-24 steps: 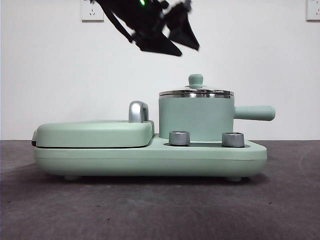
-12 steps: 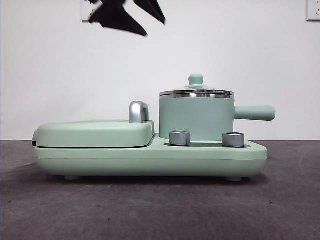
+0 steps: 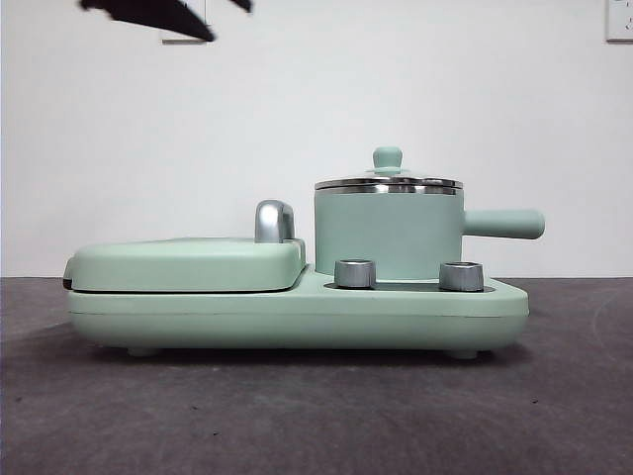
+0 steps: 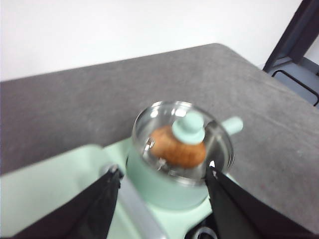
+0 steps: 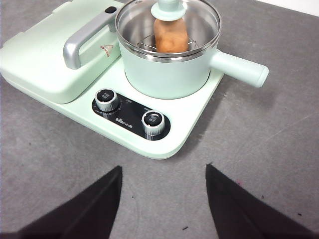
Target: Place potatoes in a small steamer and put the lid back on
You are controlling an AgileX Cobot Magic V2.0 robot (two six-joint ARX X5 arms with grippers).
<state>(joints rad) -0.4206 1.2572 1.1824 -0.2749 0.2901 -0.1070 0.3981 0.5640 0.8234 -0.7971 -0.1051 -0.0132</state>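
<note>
Potato (image 4: pixel 178 147) under lid (image 4: pixel 182 134), beyond spread jaws

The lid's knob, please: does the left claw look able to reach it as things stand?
Probably yes: the left claw is open and empty high up to the left of the small steamer, and nothing covers the knob of the lid.
</note>
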